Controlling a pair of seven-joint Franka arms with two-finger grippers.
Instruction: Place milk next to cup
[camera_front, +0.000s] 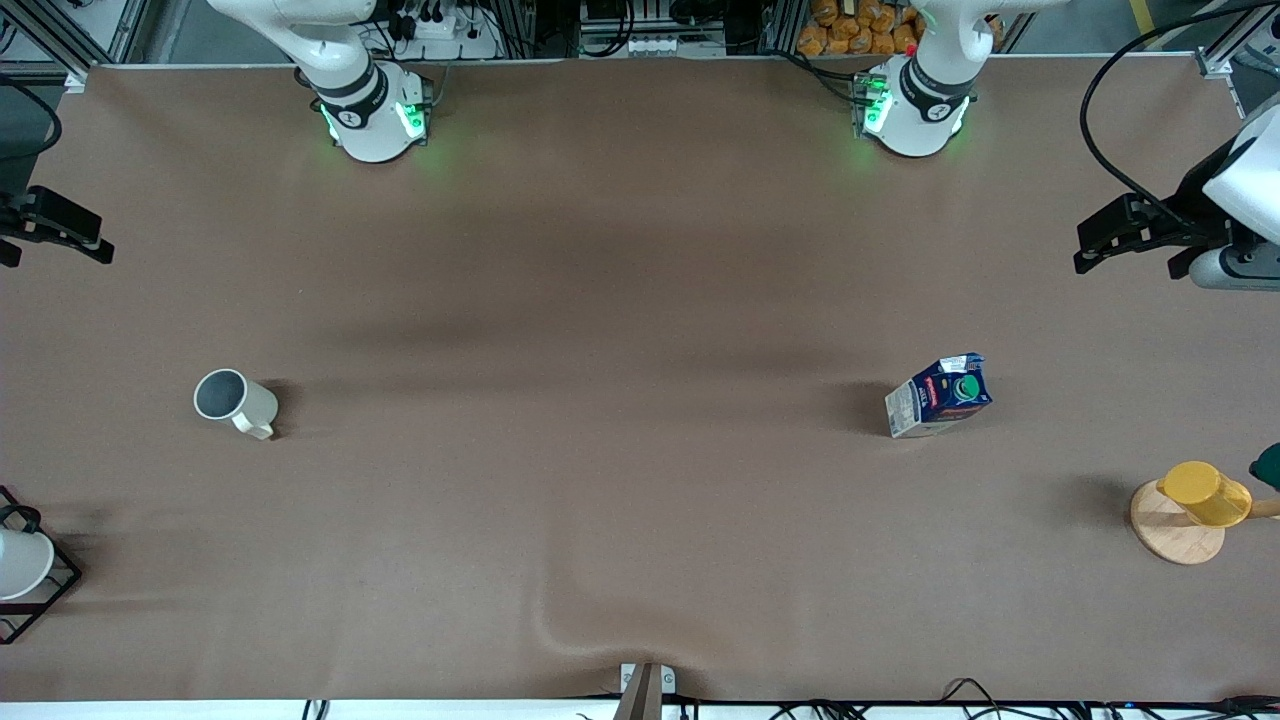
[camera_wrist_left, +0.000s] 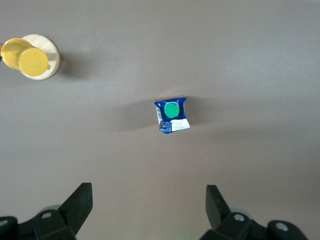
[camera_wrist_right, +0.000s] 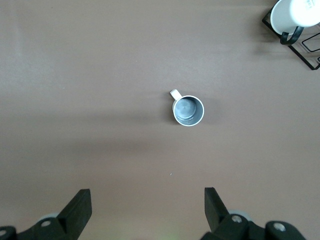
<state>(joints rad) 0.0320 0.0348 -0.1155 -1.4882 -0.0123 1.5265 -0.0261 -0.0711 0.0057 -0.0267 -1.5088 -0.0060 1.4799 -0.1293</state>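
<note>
The milk (camera_front: 940, 394), a dark-blue carton with a green cap, stands upright on the brown table toward the left arm's end; it also shows in the left wrist view (camera_wrist_left: 172, 114). The cup (camera_front: 235, 402), a cream mug with a grey inside, stands toward the right arm's end with its handle turned toward the front camera; it also shows in the right wrist view (camera_wrist_right: 188, 110). My left gripper (camera_front: 1127, 258) (camera_wrist_left: 149, 200) is open and empty, high over the table beside the milk. My right gripper (camera_front: 55, 250) (camera_wrist_right: 147, 202) is open and empty, high over the table beside the cup.
A yellow cup on a wooden stand (camera_front: 1195, 505) (camera_wrist_left: 29, 58) sits near the table's edge at the left arm's end, with a dark green object (camera_front: 1268, 466) beside it. A white cup in a black wire rack (camera_front: 22, 570) (camera_wrist_right: 295, 15) sits at the right arm's end.
</note>
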